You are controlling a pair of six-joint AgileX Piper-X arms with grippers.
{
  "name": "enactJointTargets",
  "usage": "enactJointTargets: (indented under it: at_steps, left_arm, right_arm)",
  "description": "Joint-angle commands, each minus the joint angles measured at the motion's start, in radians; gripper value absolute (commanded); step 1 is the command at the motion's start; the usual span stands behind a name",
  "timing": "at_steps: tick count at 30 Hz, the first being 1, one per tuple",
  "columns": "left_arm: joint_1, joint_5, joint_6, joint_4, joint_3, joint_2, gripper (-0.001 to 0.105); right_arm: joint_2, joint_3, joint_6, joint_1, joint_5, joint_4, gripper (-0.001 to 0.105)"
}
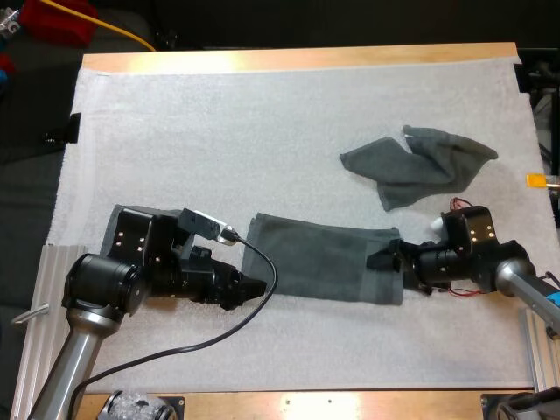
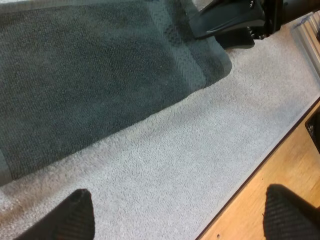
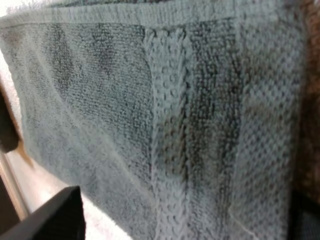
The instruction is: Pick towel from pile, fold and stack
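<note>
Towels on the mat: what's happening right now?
A flat towel lies spread in the middle of the mat, and neither arm is holding it. The left gripper is at its left end, jaws open over bare mat. The right gripper is at its right end, jaws open over the cloth. A crumpled towel lies farther back on the right.

Reads as a robotics lab bench: left arm point(image 1: 101, 284) and right arm point(image 1: 512, 276) at a wooden table point(image 1: 297, 59), white mat point(image 1: 262, 131), aluminium rail point(image 1: 35, 297) near left.
</note>
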Motion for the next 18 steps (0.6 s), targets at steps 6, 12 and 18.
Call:
enactJointTargets:
  at_steps: [6, 12, 18]
  left_arm:
    - [0.001, 0.014, 0.004, 0.004, -0.007, -0.008, 0.068]
    - [0.001, 0.014, 0.004, 0.004, -0.007, -0.008, 0.068]
    - [0.001, 0.014, 0.004, 0.004, -0.007, -0.008, 0.068]
  right_arm:
    - [0.039, 0.000, 0.002, -0.002, -0.075, 0.017, 0.072]
    - [0.049, 0.000, 0.017, 0.001, -0.067, 0.016, 0.060]
    - [0.049, 0.000, 0.022, 0.001, -0.041, 0.016, 0.026]
